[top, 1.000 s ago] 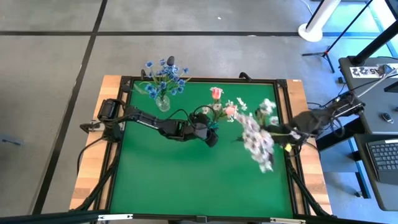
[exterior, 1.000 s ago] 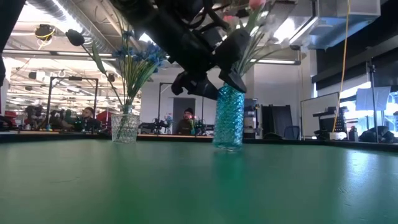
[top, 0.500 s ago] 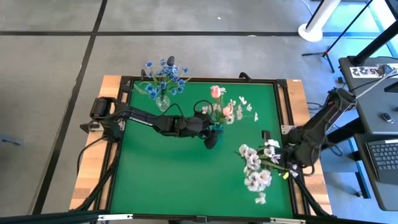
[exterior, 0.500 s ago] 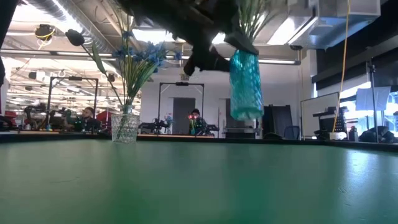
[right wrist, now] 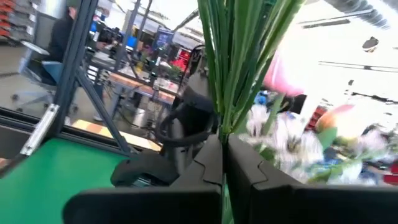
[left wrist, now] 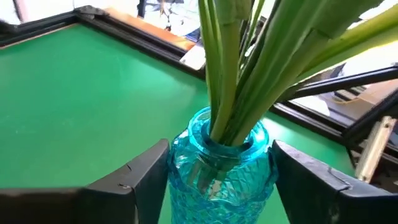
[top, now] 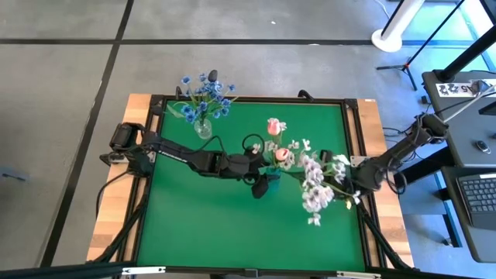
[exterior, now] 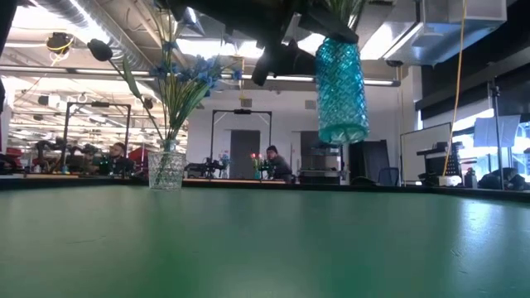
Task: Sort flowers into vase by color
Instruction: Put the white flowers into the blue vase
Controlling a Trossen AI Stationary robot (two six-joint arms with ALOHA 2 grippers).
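Observation:
A teal glass vase holding pink tulips hangs above the green table, between the fingers of my left gripper, which reaches in from the table's left. My right gripper is shut on a spray of white flowers and stands at the table's right. The blossoms point away from the teal vase. A clear vase of blue flowers stands on its base at the far left. My left gripper pinches the teal vase's body just below its neck, one finger on each side. The fingers come about level from the table's left. The vase is lifted clear of the table and slightly tilted. Its tulip stems stick out of the mouth. My right gripper pinches the white flowers' green stems between its two shut fingers, which lie across them, coming from the table's right. The spray is clear of the table, and its blossoms lie back over the gripper, away from the teal vase.
A black frame and wooden borders edge the green mat. The near half of the mat is bare. Desks and a laptop stand beyond the right edge. People sit in the room beyond the far edge.
My left gripper has lifted the teal vase off the table and tipped it, carrying it slightly toward the near edge. My right gripper has come down and turned. The white spray swung toward the near edge, then back toward the teal vase.

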